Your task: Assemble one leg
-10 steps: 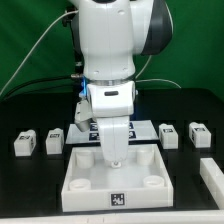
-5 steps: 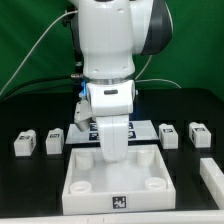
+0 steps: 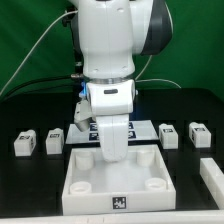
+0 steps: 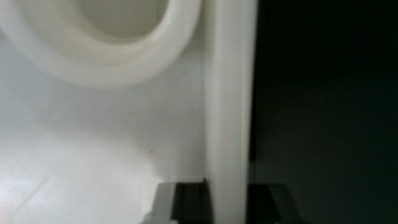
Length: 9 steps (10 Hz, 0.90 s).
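Several small white legs with tags lie on the black table: two at the exterior view's left (image 3: pixel 25 143) (image 3: pixel 55 142) and two at its right (image 3: pixel 168 135) (image 3: pixel 198 133). The large white tray-like piece (image 3: pixel 115 185) with round corner sockets lies at the front centre. My gripper (image 3: pixel 113 157) reaches down onto the tray's back wall. In the wrist view the wall (image 4: pixel 231 110) runs between my two dark fingers (image 4: pixel 192 205), which press on it from both sides with no gap showing. A round socket (image 4: pixel 107 40) shows beside the wall. No leg is in the gripper.
The marker board (image 3: pixel 86 131) lies behind the tray, partly hidden by the arm. Another white part (image 3: pixel 212 172) pokes in at the exterior view's right edge. A green wall stands behind the table.
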Available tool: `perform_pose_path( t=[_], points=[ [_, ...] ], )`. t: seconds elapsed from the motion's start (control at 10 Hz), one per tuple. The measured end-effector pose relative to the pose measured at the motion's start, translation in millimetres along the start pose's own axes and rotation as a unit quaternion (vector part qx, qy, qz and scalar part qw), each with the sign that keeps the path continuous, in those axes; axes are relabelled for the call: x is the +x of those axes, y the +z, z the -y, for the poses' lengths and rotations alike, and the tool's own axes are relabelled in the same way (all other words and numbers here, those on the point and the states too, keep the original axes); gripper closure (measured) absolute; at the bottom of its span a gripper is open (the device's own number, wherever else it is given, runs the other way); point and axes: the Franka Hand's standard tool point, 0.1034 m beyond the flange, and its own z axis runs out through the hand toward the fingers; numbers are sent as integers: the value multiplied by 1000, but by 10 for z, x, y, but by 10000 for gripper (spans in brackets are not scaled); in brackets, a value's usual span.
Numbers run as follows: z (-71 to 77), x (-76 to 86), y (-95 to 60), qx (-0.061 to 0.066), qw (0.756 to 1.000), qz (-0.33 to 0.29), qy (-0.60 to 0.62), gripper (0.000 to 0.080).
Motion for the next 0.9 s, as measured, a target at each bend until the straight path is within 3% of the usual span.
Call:
perform_pose_path(
  t=[0.3, 0.6, 0.9],
  points=[
    [-59, 30, -16, -5, 1000, -1, -3, 735],
    [-300, 417, -4, -16, 1000, -13, -17, 735],
    [-450, 582, 3, -22, 999, -22, -24, 735]
  ],
)
